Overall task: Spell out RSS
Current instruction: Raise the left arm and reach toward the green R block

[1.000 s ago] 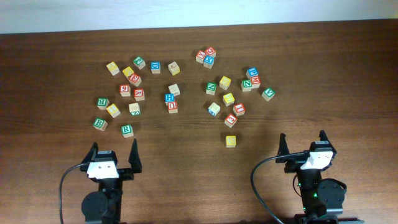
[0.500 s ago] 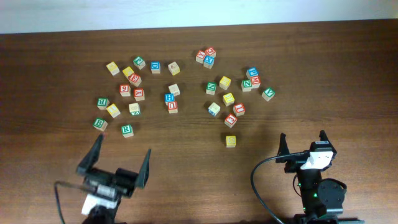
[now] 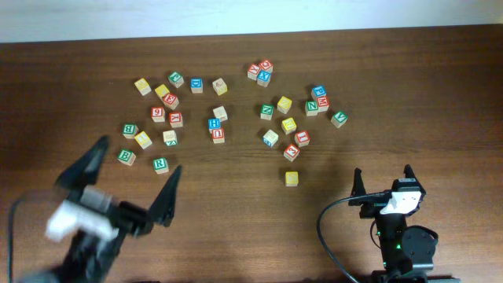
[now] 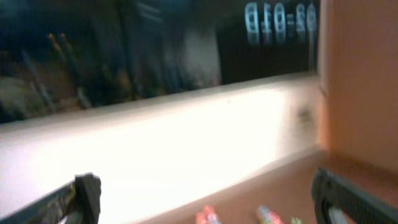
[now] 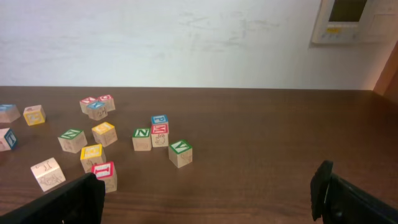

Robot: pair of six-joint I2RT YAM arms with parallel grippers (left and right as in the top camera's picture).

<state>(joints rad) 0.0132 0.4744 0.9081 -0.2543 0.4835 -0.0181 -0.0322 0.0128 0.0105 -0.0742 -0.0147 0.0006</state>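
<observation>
On the left side of the dark brown wooden bench (image 3: 440,79), the small wooden cube with a white R on a green face (image 3: 160,164) sat at the near edge of a loose scatter of letter cubes, just right of a green B cube (image 3: 126,156). A lone yellow-faced wooden cube (image 3: 291,178) lay apart from the rest, nearer the right arm. Other yellow-faced cubes sat in the scatter: two (image 3: 288,124) in the right cluster, several (image 3: 142,139) in the left. None of the yellow letters could be read from overhead.

The left gripper (image 3: 130,182) appeared heavily blurred, raised above the bench just in front of the R cube, its fingers (image 3: 169,198) spread wide and holding nothing. Its wrist view was smeared too, showing mostly a pale wall, with both fingertips at the bottom corners. The right gripper (image 3: 383,179) sat low at the near edge, right of the lone yellow cube, fingers (image 5: 348,199) released and empty. From its wrist view, a green V cube (image 5: 180,152) stood closest to the centre.
</observation>
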